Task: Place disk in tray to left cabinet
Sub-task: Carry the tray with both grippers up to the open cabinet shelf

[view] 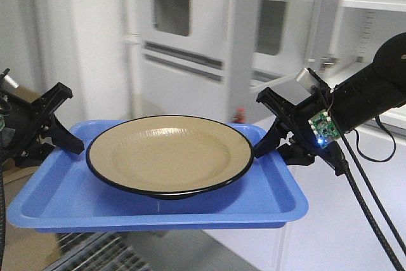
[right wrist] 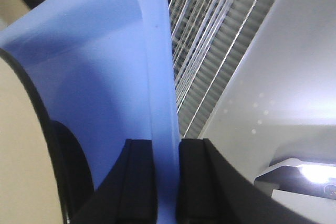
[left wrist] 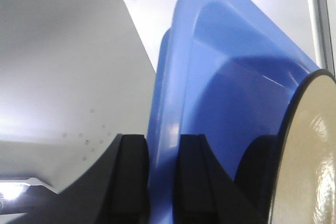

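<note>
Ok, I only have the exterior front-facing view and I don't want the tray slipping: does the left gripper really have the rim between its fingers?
Observer: Yes. In the left wrist view the left gripper has the tray rim between its two fingers, one on each side.
Operator: And the right side?
Observer: The right wrist view shows the same: the right gripper straddles the opposite rim, with fingers against both faces.
Operator: Is the disk pressing on either inner finger?
Observer: No. In both wrist views the disk edge sits apart from the inner finger, with blue tray floor showing between them.
</note>
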### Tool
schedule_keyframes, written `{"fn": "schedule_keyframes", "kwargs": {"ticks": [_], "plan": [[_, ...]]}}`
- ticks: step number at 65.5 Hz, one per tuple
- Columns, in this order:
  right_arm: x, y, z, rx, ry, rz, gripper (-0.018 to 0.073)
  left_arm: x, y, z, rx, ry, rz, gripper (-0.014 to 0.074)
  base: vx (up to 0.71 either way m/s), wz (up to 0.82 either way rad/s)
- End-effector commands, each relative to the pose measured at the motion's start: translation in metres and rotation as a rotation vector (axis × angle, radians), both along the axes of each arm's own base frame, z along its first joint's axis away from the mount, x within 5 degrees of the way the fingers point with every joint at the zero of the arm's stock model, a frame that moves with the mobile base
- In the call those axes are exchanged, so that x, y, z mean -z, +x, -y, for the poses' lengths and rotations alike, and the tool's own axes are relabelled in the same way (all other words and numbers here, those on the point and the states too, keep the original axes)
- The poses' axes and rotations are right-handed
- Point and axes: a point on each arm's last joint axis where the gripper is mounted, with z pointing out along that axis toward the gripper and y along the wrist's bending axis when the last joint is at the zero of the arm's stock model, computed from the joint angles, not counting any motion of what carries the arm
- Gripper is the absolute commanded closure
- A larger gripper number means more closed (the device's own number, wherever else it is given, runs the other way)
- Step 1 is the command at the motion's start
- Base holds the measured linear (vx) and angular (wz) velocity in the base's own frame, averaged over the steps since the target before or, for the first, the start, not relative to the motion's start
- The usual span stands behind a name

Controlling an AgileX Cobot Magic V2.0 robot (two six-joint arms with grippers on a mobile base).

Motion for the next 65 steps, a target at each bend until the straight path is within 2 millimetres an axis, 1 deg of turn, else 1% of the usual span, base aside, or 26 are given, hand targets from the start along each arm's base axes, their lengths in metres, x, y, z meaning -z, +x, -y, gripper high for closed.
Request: {"fn": "schedule_keyframes", "kwargs": {"ticks": [1,37,51,65], "plan": [[-0.0448,-0.0204,-0.0163,-0.031,0.205,0.073,0.0561,-0.0387,-0.0199,0.022,0.057,-0.211,0.05,0.0596,0.19,-0.72],[-0.0448,-0.0204,-0.0163,-0.031,0.205,0.074,0.0561,-0.0387,-0.0199,0.022,0.057,-0.211,0.05,0.0596,0.17,-0.66],[-0.0448,-0.0204,-0.0163,-0.031,0.205,0.074,0.0561,-0.0387,-0.0199,0.022,0.057,-0.211,0.05,0.0596,0.15,-0.51],[-0.0448,-0.0204,-0.0163,-0.031,0.205,0.074,0.0561,-0.0387,-0.0199,0.022,0.057,-0.211,0.05,0.0596,0.17,-0.35]]}}
